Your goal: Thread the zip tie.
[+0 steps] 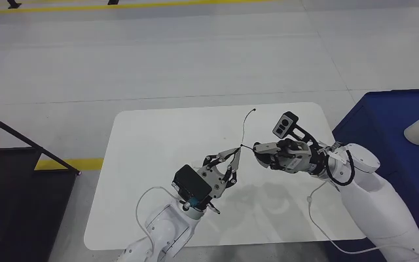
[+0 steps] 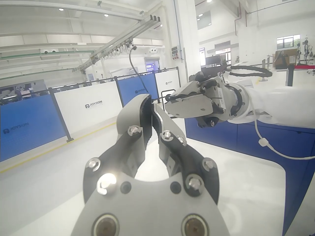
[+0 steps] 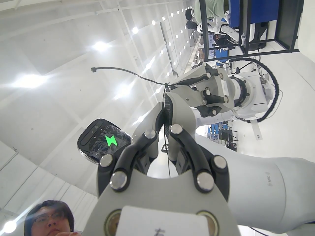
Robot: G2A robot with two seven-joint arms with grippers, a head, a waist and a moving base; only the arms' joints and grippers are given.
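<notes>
One thin black plastic zip tie [image 3: 134,74] hangs in the air above the rounded white surface [image 1: 157,170], held between two grippers; the left gripper [image 2: 150,105] has its fingers pressed together on one end; the right gripper [image 3: 164,106] pinches a black strand; whether that strand belongs to the same tie is hard to make out; the free end curves upward, tipped by a small square head.

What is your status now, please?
Left gripper and right gripper shut on zip tie, tips close together. Head end free in air. Nothing in the way.
</notes>
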